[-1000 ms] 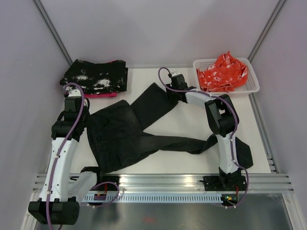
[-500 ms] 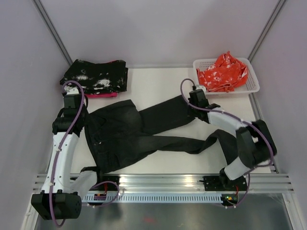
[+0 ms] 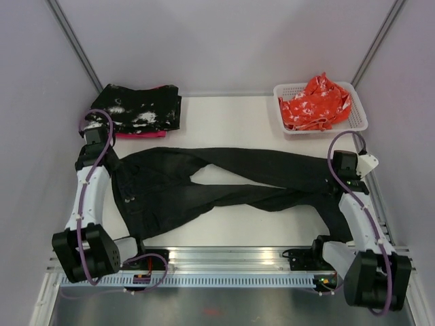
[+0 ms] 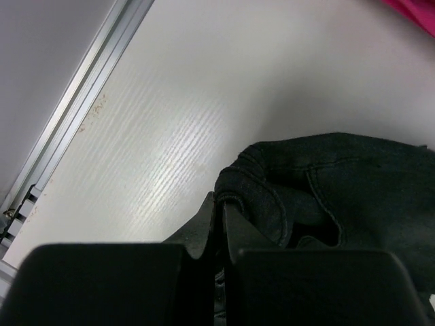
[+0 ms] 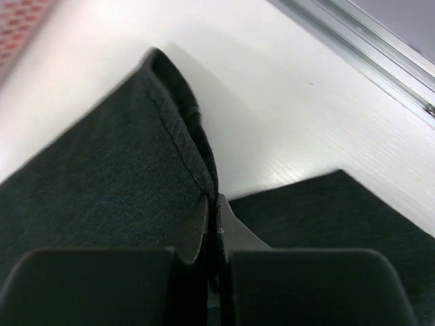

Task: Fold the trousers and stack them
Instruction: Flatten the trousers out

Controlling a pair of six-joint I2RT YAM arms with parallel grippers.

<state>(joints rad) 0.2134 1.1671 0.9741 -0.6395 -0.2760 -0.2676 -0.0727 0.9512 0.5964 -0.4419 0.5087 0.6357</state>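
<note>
Bench carries trousers stretched flat across its middle, waist left, legs right. Cloth looks soft, thin and limp, best held at waistband and hems. Left jaws pinch the waistband corner; right jaws pinch a leg end.

The middle band of the counter is taken up from left to right by the trousers. A bare stretch is left behind them, bounded at the far left by the speckled cloth pile and at the far right by the basket heaped with orange-red cloth. A second bare patch is left before the legs, closed off by the rail. The side edges are occupied by the left arm and the right arm.
</note>
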